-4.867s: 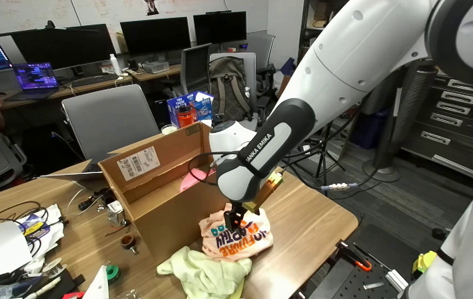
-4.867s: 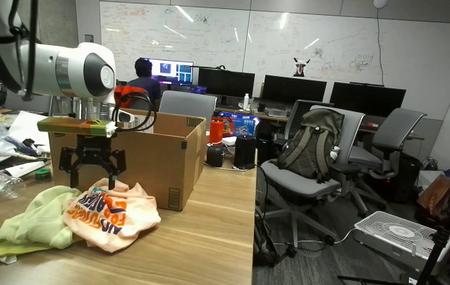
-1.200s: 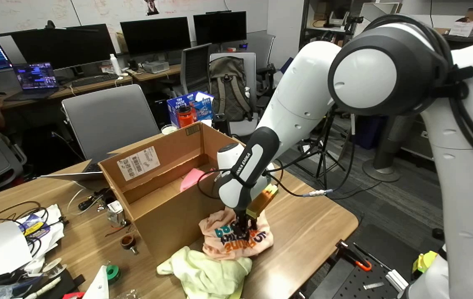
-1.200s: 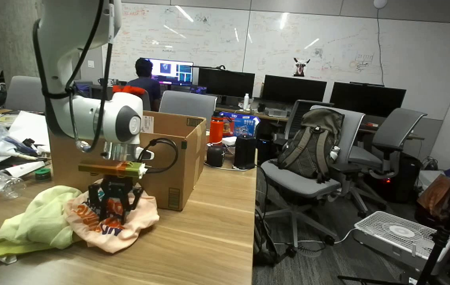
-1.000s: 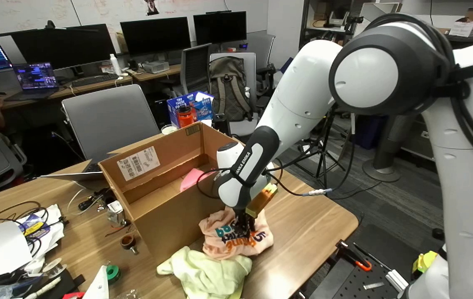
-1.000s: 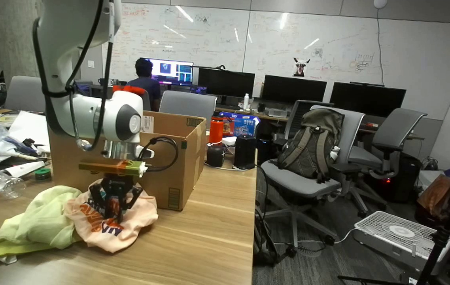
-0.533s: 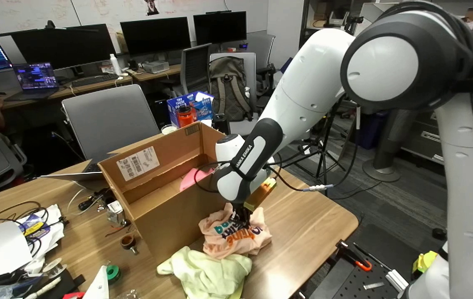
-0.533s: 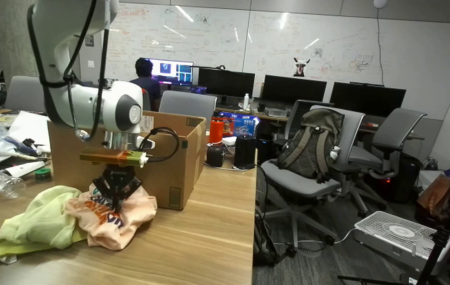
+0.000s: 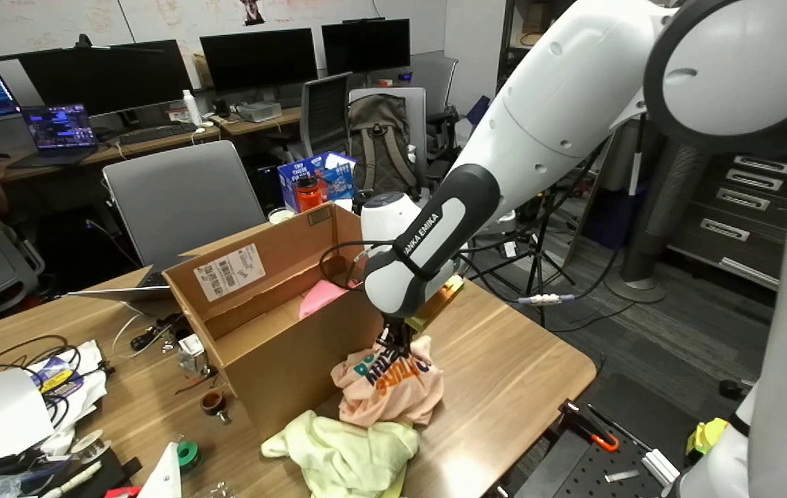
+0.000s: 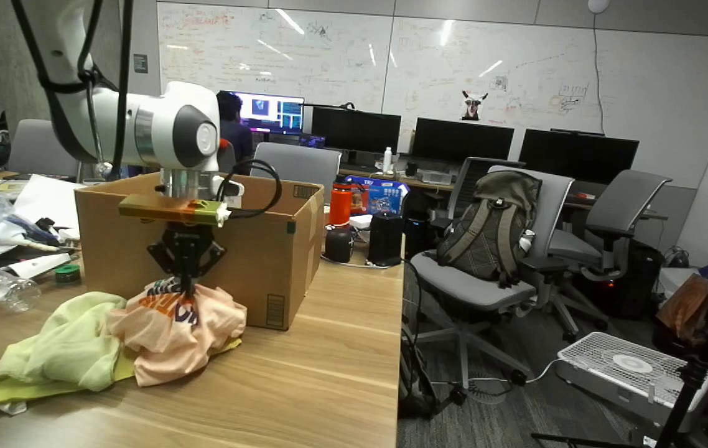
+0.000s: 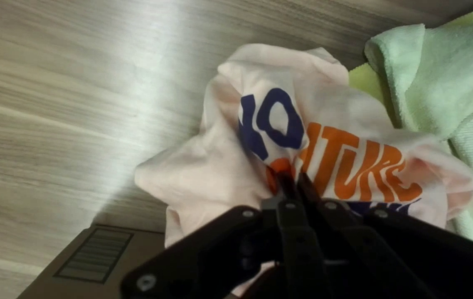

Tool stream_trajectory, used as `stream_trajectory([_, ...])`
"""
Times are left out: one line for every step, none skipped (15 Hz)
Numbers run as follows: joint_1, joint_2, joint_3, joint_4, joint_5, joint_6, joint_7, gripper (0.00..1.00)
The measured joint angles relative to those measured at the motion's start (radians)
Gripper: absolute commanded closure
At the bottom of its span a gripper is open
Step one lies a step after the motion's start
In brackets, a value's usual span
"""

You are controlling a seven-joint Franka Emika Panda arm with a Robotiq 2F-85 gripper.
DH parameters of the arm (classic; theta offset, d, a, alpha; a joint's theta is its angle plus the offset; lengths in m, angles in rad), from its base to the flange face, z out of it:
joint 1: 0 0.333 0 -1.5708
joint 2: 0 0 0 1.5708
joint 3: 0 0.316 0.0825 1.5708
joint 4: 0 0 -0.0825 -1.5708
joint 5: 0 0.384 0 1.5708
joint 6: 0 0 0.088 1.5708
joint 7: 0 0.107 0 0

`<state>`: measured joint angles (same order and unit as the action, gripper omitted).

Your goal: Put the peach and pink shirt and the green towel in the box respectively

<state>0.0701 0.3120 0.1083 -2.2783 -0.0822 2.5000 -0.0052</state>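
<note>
There's a wood-grain table [image 10: 329, 379] spread out below the gripper [image 10: 187, 289]. Right beside the gripper stands an open cardboard box [image 9: 297, 366], and the jaws are outside it, lower than the rim. The peach shirt [image 10: 170, 339], the one with purple and orange lettering, is directly under the gripper, all bunched up with folds running to the jaws. Its bottom still rests on the table tbh. The pale green towel [image 9: 345, 456] is crumpled on the table, below the gripper and off to one side, right up against the shirt. As for the gripper, it's squeezed narrow with a pinch of the shirt clamped in it. Inside the box, over the wall from the gripper, there's a white barcode label [image 9: 229, 272], plus a bit of pink stuff [image 9: 321, 296], too hidden to say what.
</note>
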Motion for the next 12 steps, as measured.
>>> stream_trajectory([0.001, -0.023, 0.000, -0.012, 0.000, 0.002, 0.008, 0.99])
stream_trajectory([0.002, -0.047, -0.001, -0.023, 0.000, 0.002, 0.018, 0.99])
stream_trajectory([0.003, -0.073, -0.002, -0.035, 0.000, 0.002, 0.030, 0.99])
stream_trajectory([0.004, -0.099, -0.002, -0.045, 0.000, 0.002, 0.042, 0.99])
stream_trajectory([0.005, -0.126, -0.003, -0.054, -0.001, 0.002, 0.055, 0.99])
stream_trajectory([0.006, -0.154, -0.004, -0.062, -0.004, 0.002, 0.069, 0.99])
stream_trajectory([0.006, -0.180, -0.006, -0.068, -0.010, 0.002, 0.084, 0.99])
stream_trajectory([0.006, -0.208, -0.009, -0.073, -0.017, 0.001, 0.100, 0.99])
stream_trajectory([0.006, -0.234, -0.012, -0.075, -0.026, 0.000, 0.117, 0.99])
stream_trajectory([0.006, -0.260, -0.016, -0.076, -0.039, 0.000, 0.135, 0.99])
stream_trajectory([0.006, -0.285, -0.020, -0.076, -0.057, -0.002, 0.152, 0.99])
stream_trajectory([0.006, -0.308, -0.023, -0.076, -0.075, -0.003, 0.170, 0.99])
